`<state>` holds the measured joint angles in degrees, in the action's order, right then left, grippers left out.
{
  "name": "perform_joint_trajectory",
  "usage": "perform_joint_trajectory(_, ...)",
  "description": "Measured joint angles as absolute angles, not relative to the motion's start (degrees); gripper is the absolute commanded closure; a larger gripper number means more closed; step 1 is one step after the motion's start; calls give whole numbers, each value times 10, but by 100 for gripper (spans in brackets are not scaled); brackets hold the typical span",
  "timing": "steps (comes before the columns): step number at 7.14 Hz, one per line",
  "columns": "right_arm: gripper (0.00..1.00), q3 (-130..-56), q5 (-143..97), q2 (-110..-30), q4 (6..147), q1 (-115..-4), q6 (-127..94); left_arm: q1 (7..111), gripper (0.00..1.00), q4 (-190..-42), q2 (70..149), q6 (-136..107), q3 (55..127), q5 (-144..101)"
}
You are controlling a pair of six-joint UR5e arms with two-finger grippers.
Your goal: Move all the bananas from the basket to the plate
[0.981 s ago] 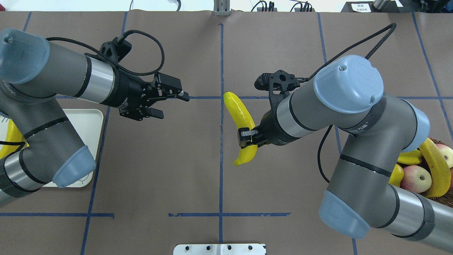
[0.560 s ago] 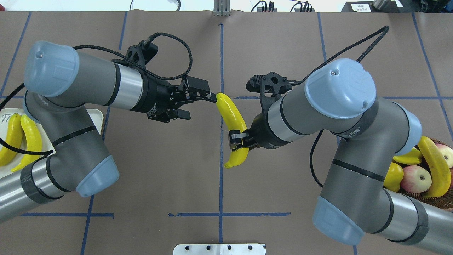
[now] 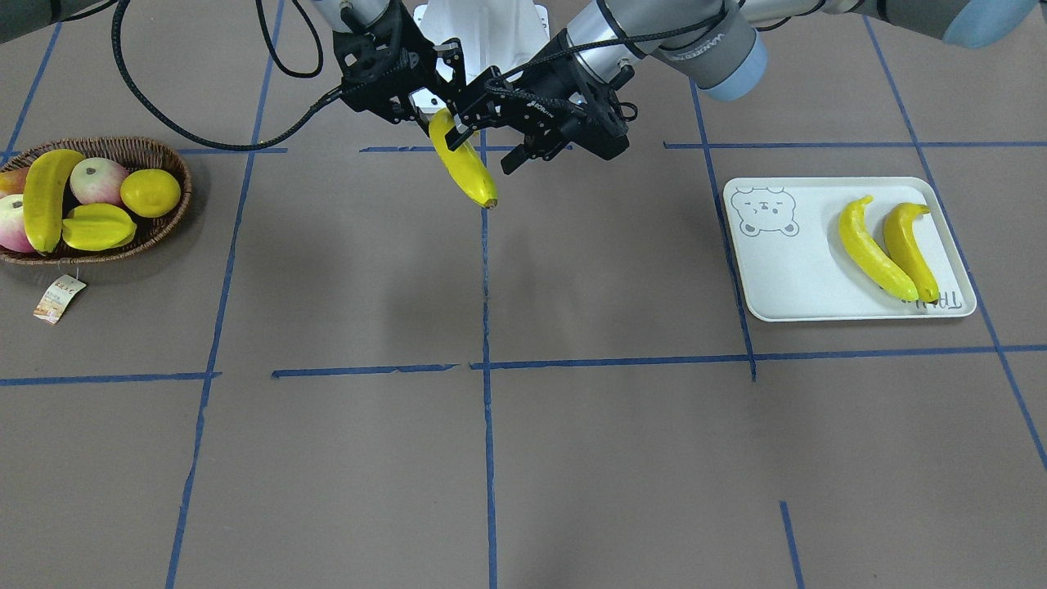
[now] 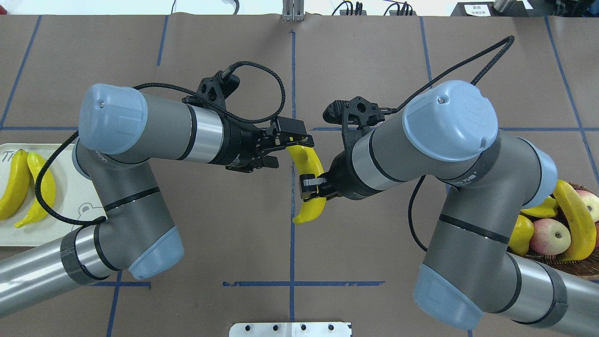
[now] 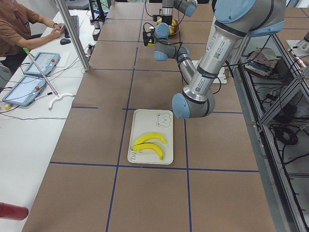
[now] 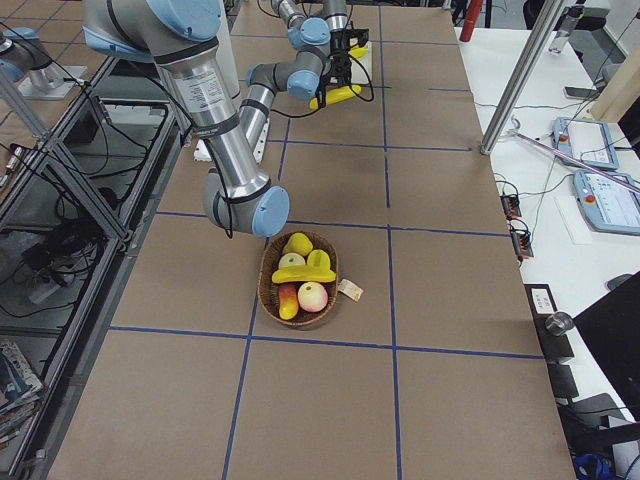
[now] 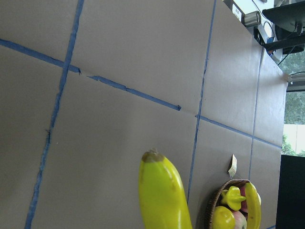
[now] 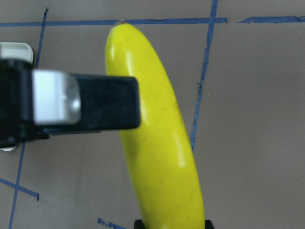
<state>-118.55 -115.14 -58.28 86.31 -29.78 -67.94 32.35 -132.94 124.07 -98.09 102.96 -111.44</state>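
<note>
A yellow banana [image 4: 310,161] hangs above the table's middle, and my right gripper [image 4: 312,187] is shut on its lower half. My left gripper [image 4: 292,152] is open, its fingers straddling the banana's upper end; I cannot tell whether they touch it. The front view shows the same banana [image 3: 466,168] between both grippers. Two bananas [image 3: 875,249] [image 3: 908,249] lie side by side on the plate [image 3: 785,278]. One more banana [image 3: 42,200] lies in the wicker basket [image 3: 164,155]. The left wrist view shows the held banana [image 7: 164,191] from its tip.
The basket also holds two apples [image 3: 96,178], a lemon [image 3: 151,192] and a starfruit [image 3: 98,227], with a price tag [image 3: 59,298] hanging outside. Blue tape lines cross the brown table. A person [image 5: 19,29] sits at a side desk.
My left arm has swung right from beside the plate, and its open gripper now reaches around the banana's upper end. The right gripper, still holding the banana, shifted slightly left.
</note>
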Motion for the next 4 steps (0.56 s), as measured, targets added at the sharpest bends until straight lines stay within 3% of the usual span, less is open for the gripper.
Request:
perform_joint_trajectory(1,98,-1186,-1151,-583,863,-297,-679,320,10,-1333,1241,-981,1026,-1112)
perform_joint_trajectory(2,98,-1187,-1151,-582,863,-297,-679,318,30,-1334,1242,-981,1024,-1111)
perform_joint_trajectory(4,97,-1187,-1151,-578,863,-294,-679,316,98,-1336,1242,-981,1025,-1112)
